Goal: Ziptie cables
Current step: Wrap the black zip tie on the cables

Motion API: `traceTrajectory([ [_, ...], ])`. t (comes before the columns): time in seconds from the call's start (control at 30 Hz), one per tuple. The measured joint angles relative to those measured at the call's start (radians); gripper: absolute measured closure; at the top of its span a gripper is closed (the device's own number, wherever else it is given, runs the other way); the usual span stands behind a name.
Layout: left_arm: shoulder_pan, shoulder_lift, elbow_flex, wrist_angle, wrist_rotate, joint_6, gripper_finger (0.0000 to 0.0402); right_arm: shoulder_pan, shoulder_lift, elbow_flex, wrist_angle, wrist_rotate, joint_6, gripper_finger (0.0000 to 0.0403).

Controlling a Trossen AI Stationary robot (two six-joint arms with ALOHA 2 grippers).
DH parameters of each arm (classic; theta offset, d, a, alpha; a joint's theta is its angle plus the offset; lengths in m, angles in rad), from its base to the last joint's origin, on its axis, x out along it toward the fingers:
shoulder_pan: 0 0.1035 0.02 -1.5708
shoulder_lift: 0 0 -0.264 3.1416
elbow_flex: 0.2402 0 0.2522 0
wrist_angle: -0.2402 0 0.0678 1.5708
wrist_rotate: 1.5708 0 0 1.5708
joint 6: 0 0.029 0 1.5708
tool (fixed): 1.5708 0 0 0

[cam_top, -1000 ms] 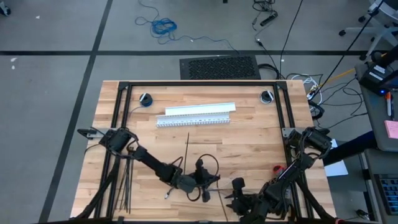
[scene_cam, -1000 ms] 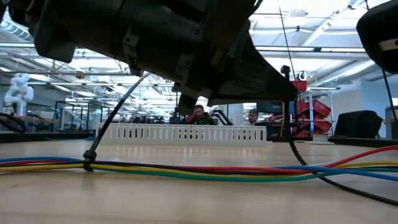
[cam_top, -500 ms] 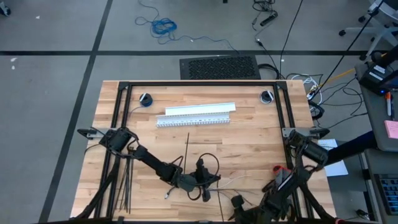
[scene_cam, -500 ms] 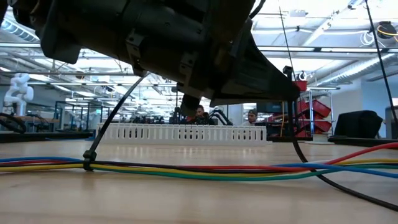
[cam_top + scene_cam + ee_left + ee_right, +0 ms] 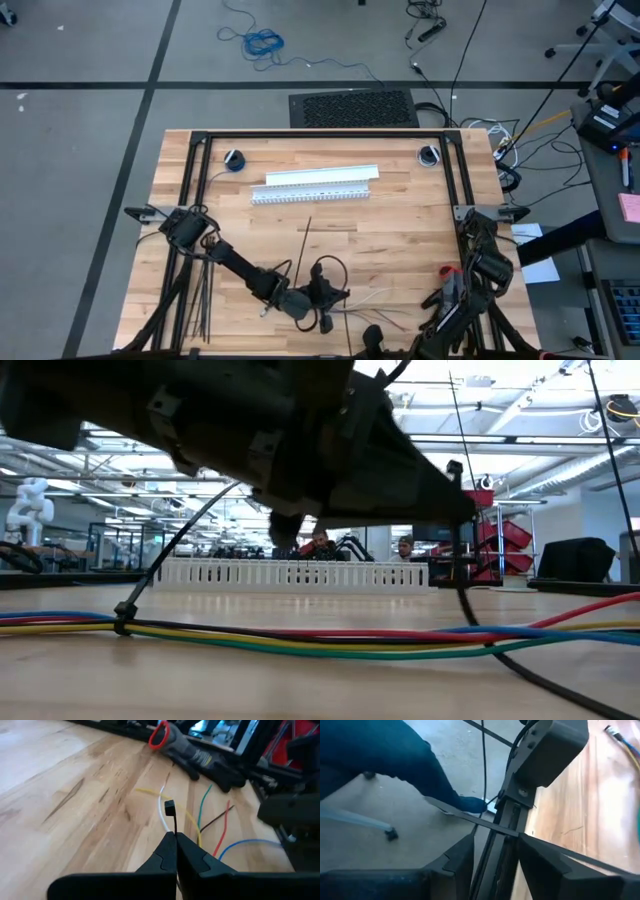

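Observation:
The cables (image 5: 330, 638), coloured wires lying along the table near its front edge, splay at their ends (image 5: 210, 827). A black ziptie (image 5: 122, 622) wraps them, its tail rising slantwise. My left gripper (image 5: 176, 839) hovers just above them, shut on another ziptie. More zipties (image 5: 200, 300) lie by the left arm's base. My right gripper (image 5: 492, 842) stands open at the table's near edge (image 5: 372, 338). A thin black strip (image 5: 465, 815) crosses its fingertips; whether it touches them, I cannot tell. My left gripper pinches a black ziptie just below its head end (image 5: 174, 826) between its two fingertips. The small square head (image 5: 169, 806) sticks out past the fingertips. The fingers point slightly downward toward the table's right. Below them the strip (image 5: 462, 575) hangs down to the table and crosses the cables.
A white slotted channel (image 5: 315, 185) lies across the far half of the table. A red-cuffed work glove lies at the right, by the right arm. The black frame (image 5: 320, 132) borders the table. A person's leg (image 5: 395, 765) stands on the floor beside the table.
My right gripper has moved toward the table's near edge and sunk, uncovering the cables' splayed ends. The tied spot of the cables has slid a little toward the table's left.

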Motion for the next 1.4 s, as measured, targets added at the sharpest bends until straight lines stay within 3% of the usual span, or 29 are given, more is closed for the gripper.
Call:
traceTrajectory([
  [1.07, -0.007, 0.0, 0.0, 0.002, -0.092, -0.052, 0.0402, -0.022, 0.004, -0.001, 0.097, 0.024, -0.2, 0.0261],
  [1.4, -0.007, 0.0, 0.0, 0.002, -0.093, -0.053, 0.0402, -0.028, 0.003, 0.0, 0.106, 0.018, -0.202, 0.0327],
])
